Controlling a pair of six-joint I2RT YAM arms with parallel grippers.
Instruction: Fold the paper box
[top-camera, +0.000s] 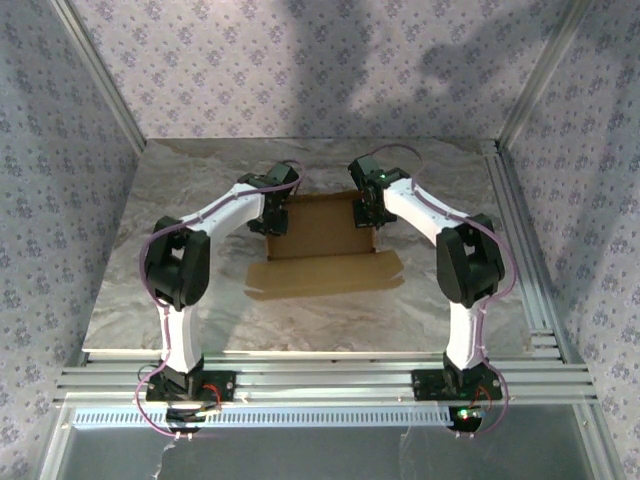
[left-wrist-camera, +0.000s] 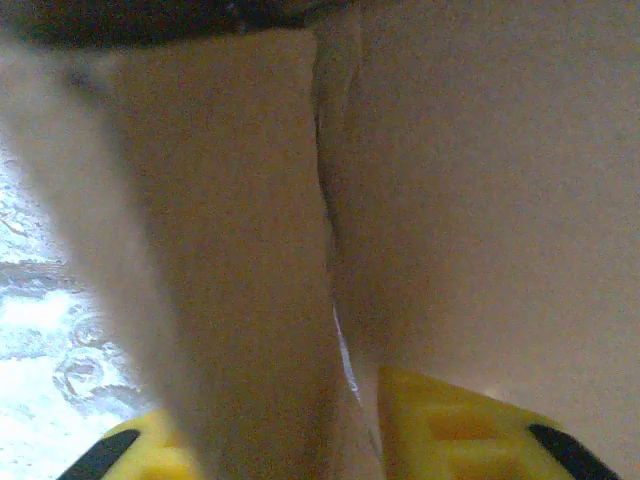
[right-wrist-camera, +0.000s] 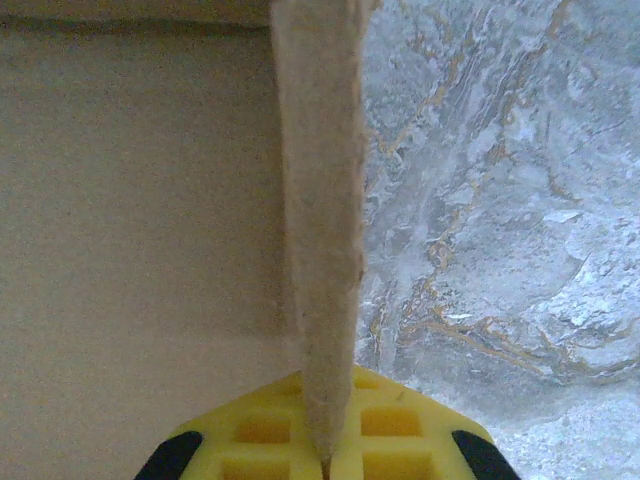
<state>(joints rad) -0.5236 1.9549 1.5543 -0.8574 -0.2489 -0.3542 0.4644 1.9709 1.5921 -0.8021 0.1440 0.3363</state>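
The paper box (top-camera: 320, 240) is plain brown cardboard, lying mid-table with a long front flap (top-camera: 325, 274) spread flat toward me. My left gripper (top-camera: 274, 212) is down on the box's left side wall; in the left wrist view that raised wall (left-wrist-camera: 240, 280) stands between the yellow fingers (left-wrist-camera: 450, 425), which are partly open around it. At the box's right side my right gripper (top-camera: 368, 208) pinches the right wall. Its upright cardboard edge (right-wrist-camera: 320, 230) runs straight into the seam between the closed yellow fingers (right-wrist-camera: 395, 430), with the box floor (right-wrist-camera: 140, 240) to the left.
The box rests on a marbled silver table (top-camera: 180, 300) with patterned walls on three sides. A metal rail (top-camera: 520, 250) runs along the right edge and slotted rails (top-camera: 320, 380) cross the near edge by the arm bases.
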